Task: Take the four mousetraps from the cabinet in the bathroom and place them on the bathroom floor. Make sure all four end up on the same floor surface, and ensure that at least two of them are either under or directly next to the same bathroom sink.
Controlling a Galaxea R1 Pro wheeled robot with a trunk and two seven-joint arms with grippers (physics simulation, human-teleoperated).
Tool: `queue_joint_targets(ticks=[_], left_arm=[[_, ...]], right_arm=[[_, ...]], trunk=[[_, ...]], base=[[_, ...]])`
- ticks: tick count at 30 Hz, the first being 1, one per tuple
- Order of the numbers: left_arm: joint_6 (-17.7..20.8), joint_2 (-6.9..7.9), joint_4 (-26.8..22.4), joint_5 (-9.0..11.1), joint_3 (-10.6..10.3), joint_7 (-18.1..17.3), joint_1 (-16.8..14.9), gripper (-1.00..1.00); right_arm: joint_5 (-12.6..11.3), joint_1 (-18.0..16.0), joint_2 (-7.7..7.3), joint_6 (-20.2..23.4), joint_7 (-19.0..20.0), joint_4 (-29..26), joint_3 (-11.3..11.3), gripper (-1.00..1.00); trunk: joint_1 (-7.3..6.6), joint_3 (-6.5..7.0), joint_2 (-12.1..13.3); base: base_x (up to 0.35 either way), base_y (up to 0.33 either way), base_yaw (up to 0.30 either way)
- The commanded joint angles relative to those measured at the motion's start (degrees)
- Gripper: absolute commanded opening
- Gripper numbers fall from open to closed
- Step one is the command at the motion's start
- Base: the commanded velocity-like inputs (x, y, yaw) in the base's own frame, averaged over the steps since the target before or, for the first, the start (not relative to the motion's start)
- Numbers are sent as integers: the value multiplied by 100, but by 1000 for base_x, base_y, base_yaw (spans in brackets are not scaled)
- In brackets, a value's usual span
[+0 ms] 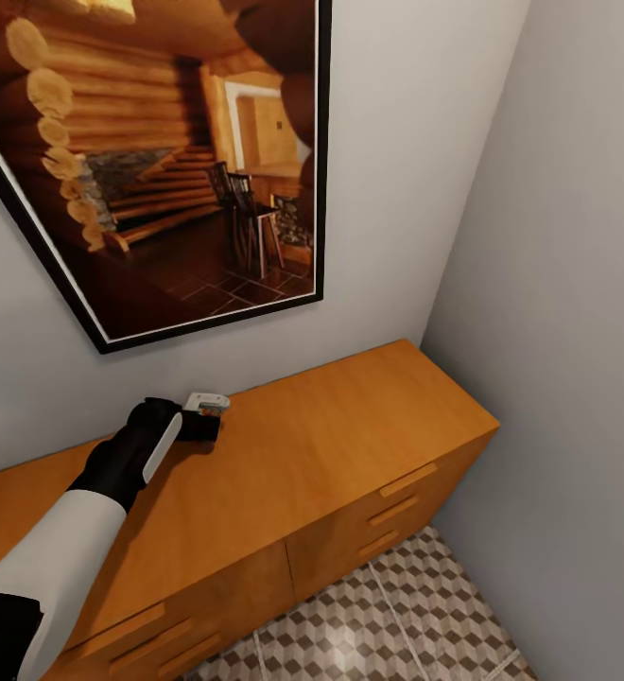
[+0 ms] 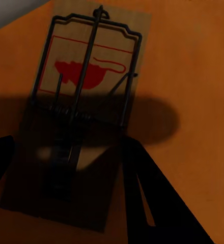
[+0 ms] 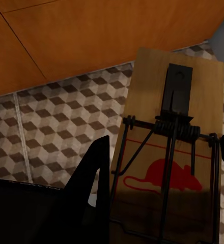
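**Left claw over a trap on the cabinet; right claw clamped on another**

Left claw sits on the cabinet top near the back wall, reaching from the left on a white-and-black arm. Fingers spread apart, dark and tapered, one on each side of a mousetrap lying flat on the wood. Fingers look just beside its edges; contact can't be told. In the head view the trap is hidden by the claw.

Cabinet: orange-brown smooth wood, flat top, slim bar handles on drawer fronts, set in a corner of plain grey walls. A black-framed picture of a log-cabin room hangs above it. Floor to the lower right: tiles with brown, beige, white cube print, pale grout.

Traps: flat rectangular wooden boards, dark wire bar and spring, red mouse mark.

Right claw: closed on a second trap, one black finger pressed along one long edge, the other at the opposite edge. This trap hangs above the floor in front of the cabinet face.
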Motion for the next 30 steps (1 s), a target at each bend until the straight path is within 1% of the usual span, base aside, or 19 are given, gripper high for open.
queue_joint_targets(ticks=[1, 5, 12, 17, 23, 30], left_arm=[[26, 8, 185, 5, -12, 7, -3, -100], [44, 20, -2, 0, 3, 6, -1, -100], [136, 26, -643, -1, 12, 20, -3, -100], [435, 26, -1020, -1, 19, 23, -3, -100], [534, 34, -1102, -1, 16, 24, -4, -100], [540, 35, -1070, -1, 3, 24, -3, -100]], right_arm=[[-22, -4, 2, -14, -31, 7, 51, -100], [-22, -4, 3, -12, -31, 6, 51, -100], [-22, -4, 2, -11, -31, 5, 51, -100], [-22, -4, 4, -11, -31, 6, 51, -100], [-22, -4, 3, -11, -31, 4, 51, -100], [-22, -4, 2, -13, -31, 4, 51, -100]], trunk=[[4, -11, -8], [4, -11, -8], [4, -11, -8], [4, -11, -8], [4, -11, -8], [4, -11, -8]], base=[[0, 0, 0], [0, 0, 0], [0, 0, 0], [0, 0, 0], [-26, 0, 0], [-284, 0, 0]])
